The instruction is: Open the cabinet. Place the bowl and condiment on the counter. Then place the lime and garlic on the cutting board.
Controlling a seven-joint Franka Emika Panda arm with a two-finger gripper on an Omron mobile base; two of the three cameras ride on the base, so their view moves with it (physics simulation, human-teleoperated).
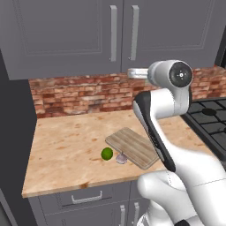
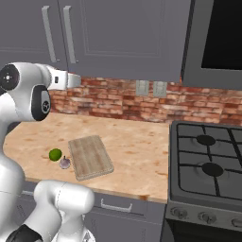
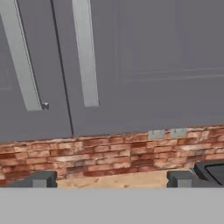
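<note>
Hand view: wide-open, empty gripper [image 3: 109, 178] faces the shut cabinet [image 3: 144, 65], whose top is cut off.

Count of things on and around the bench

One cabinet [image 1: 66, 35] with two doors and two vertical bar handles [image 1: 113, 33]; one bench [image 1: 66, 150] carrying one cutting board [image 1: 132, 148], one lime [image 1: 107, 153] and one garlic bulb [image 1: 121, 158]; one stove [image 2: 208, 175] with two burners and three front knobs seen; two wall outlets [image 2: 151, 88] on the brick backsplash; two drawer handles [image 1: 86, 198] below the bench edge, one in each base view.
</note>
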